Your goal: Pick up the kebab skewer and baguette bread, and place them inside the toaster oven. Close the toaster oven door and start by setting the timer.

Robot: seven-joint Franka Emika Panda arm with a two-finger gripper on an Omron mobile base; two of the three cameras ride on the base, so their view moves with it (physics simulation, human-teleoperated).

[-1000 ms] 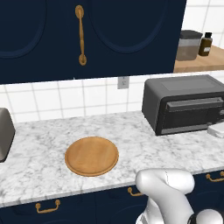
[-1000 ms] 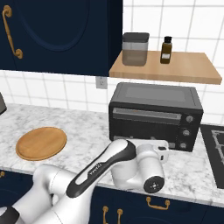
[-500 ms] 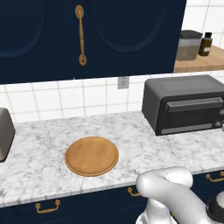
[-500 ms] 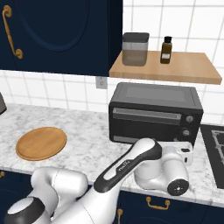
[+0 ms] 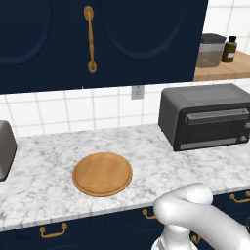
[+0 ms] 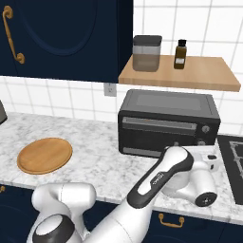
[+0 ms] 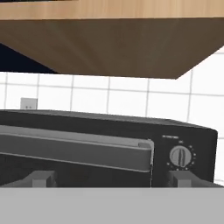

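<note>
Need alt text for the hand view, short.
Close, level view of the toaster oven, its door shut, with a round timer knob at the right of the front. The gripper fingers stand wide apart, empty, just in front. A wooden shelf hangs above against white tile.

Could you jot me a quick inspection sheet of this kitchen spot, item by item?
Surface: marble counter, holding a bare round wooden plate.
Job's things: toaster oven with its door closed; timer knob at its right; skewer and bread nothing seen.
Clutter: grey toaster at far left.
Grippers: gripper open, facing the oven front.
Cables: nothing seen.
Surroundings: wooden shelf with canister and bottle; navy cabinets.
</note>
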